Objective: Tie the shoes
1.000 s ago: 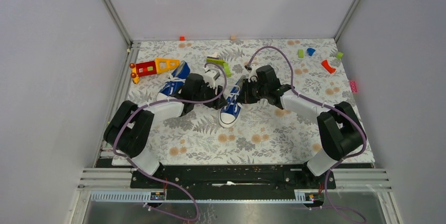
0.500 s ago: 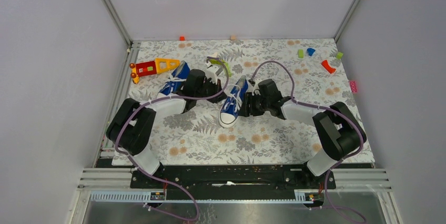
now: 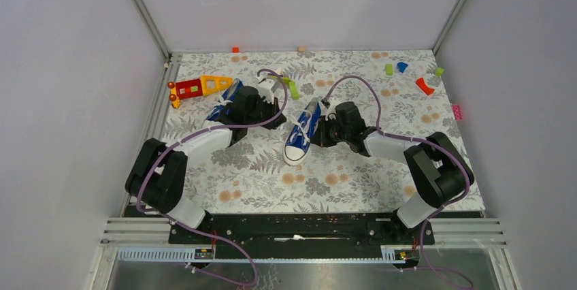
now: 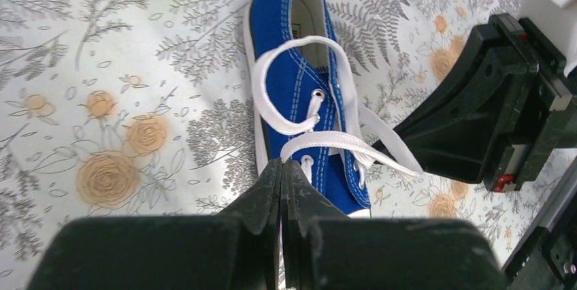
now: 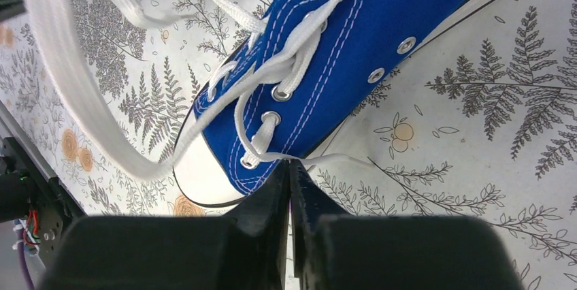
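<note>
Left wrist view: the left claw has its black fingers pressed flat together, pinching a flat woven white lace that stretches off to the right. In the right wrist view the right claw is closed to a sliver, nipping a thin lace strand that crosses right at its tips.

Both strands belong to the middle shoe. It is blue canvas with white stitching, round metal eyelets, a smooth white rubber toe cap and a white sole. A small tag inside the heel is too small to read.

From the top external camera, this shoe lies near the middle of the tabletop, which has a grey fern and orange rose print. Its long axis runs diagonally, heel far and right, toe toward the near left. The second shoe lies to its left on a similar slant, partly hidden under the left arm.
</note>
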You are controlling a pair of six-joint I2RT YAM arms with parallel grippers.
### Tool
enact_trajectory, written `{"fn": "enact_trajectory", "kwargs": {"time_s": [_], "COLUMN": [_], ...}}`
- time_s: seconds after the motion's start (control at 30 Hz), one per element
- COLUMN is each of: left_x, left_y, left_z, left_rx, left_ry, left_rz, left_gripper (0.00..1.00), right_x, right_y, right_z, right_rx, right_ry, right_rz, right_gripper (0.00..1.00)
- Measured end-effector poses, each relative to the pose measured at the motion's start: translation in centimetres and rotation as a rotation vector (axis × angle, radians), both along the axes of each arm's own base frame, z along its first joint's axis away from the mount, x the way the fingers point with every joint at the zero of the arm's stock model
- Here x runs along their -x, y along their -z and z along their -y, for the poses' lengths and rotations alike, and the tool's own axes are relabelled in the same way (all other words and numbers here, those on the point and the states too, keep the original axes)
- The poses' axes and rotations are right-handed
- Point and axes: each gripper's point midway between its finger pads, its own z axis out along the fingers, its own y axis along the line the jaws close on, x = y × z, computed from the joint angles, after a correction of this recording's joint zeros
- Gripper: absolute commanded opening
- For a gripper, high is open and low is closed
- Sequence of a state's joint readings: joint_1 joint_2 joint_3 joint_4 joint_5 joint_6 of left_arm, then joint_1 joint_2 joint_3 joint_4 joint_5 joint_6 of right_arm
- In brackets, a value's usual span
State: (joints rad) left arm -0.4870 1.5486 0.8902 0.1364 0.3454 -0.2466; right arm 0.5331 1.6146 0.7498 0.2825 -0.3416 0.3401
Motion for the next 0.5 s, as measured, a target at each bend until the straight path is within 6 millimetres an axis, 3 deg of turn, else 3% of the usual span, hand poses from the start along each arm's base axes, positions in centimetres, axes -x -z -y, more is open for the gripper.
{"fn": "enact_trajectory", "kwargs": {"time_s": [0.1,0.2,0.23,0.5], "left_x": [-0.5,-0.9,-1.0,-1.2], "left_y": [-0.6,-1.6,-2.0,-3.3], "left_z": [-1.0,-1.6,-1.8,-1.9], "left_rx": [-0.003,0.01,0.016,0.033], "left_ry": [-0.051,-0.082,-0.089,-0.111], "left_rz": [-0.004,0.008,0.013,0.014], "left_gripper": [0.0,0.0,0.0,0.0], "right_x": [0.0,0.3,0.5,0.3], "right_y": [0.0,-0.2,-0.3,-1.1], "right_z": [0.0,0.3,0.5,0.4], "right_rx": [-0.001,0.0,0.001,0.003], "right_ry": [0.003,0.01,0.011,-0.01], "right_rz": [-0.002,0.003,0.007,0.049], "right_gripper": [0.01,0.33,0.38,0.54]}}
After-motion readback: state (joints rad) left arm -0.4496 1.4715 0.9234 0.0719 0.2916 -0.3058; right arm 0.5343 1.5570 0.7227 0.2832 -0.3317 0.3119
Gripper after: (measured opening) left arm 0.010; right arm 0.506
